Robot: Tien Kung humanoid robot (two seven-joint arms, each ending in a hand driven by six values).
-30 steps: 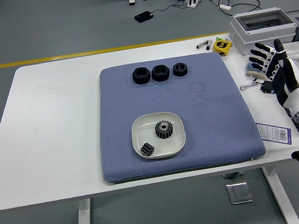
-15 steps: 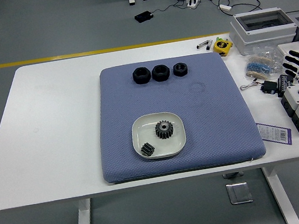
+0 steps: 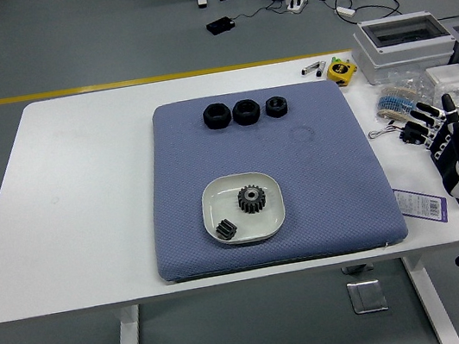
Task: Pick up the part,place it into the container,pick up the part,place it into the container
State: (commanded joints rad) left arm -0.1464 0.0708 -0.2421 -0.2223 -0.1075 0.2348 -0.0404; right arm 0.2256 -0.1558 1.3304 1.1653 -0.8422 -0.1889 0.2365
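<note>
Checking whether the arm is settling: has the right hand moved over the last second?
Yes. The right hand has shifted right and down, away from the blue mat, toward the table's near right corner, fingers open and empty.

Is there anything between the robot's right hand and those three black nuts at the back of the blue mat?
Yes, a black plug with its cable. The right hand is at the table's right edge, fingers open. Between it and the three black nuts lie the plug with its cable, a strip of white table and bare blue mat. The white dish with two gears sits nearer the front, off that line.
</note>
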